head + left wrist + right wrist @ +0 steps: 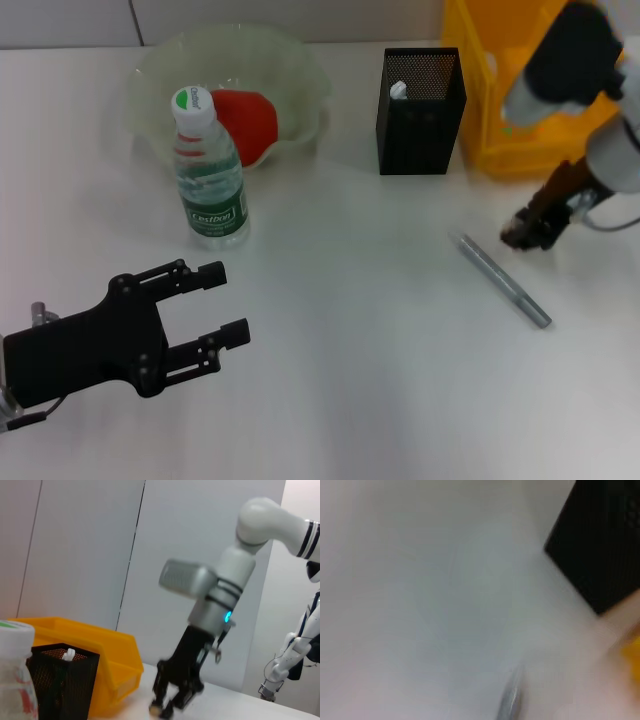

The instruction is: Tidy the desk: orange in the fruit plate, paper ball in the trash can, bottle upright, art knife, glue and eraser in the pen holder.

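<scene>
A clear water bottle with a green label stands upright by the pale green fruit plate, which holds the orange. The black mesh pen holder has a white item inside. A grey art knife lies on the table right of centre. My right gripper hovers just right of the knife; it also shows in the left wrist view. My left gripper is open and empty at the lower left. Paper ball, glue and eraser are not visible.
A yellow bin stands at the back right, beside the pen holder. The white table reaches the front edge. In the right wrist view, the pen holder and the knife appear blurred.
</scene>
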`<state>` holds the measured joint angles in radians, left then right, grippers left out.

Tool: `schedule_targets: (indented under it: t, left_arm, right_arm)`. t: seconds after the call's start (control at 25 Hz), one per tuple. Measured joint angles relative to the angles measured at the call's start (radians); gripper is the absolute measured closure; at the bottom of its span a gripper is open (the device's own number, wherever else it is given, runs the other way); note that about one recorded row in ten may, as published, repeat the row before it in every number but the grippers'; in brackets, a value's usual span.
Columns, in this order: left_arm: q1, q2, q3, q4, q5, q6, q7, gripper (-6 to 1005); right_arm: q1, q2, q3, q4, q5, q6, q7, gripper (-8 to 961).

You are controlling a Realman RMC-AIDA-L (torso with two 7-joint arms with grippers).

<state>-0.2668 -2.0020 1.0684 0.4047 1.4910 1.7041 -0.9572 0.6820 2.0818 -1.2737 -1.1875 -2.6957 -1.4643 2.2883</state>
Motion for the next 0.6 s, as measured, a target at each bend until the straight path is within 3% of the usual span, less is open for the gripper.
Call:
schedule_targets:
  t: [0.08, 0.12, 0.28, 0.44, 0.6]
  left_arm:
    - [0.0, 0.0, 0.0, 0.0, 0.0, 0.0, 0.0, 298]
    - [0.0, 0.0, 0.001, 0.0, 0.0, 0.0, 0.0, 298]
    - [0.0, 0.0, 0.005, 0.0, 0.0, 0.002, 0.0, 298]
    - [-0.001, 0.0, 0.006, 0.003, 0.0, 0.005, 0.0, 298]
    - [-0.001, -0.002, 0.0, 0.004, 0.0, 0.005, 0.001, 298]
  right_arm:
    - [-0.008, 0.0, 0.033, -0.048, 0.029, -0.025, 0.001, 691]
    - [-0.013, 0.0, 0.124, -0.133, 0.106, -0.065, 0.01, 691]
    - [0.001, -0.002, 0.222, -0.188, 0.182, -0.05, 0.063, 664]
    - [0.047, -0.004, 0.236, -0.159, 0.186, 0.057, 0.148, 636]
    - [0.112, -0.003, 0.212, -0.031, 0.163, 0.207, 0.196, 609]
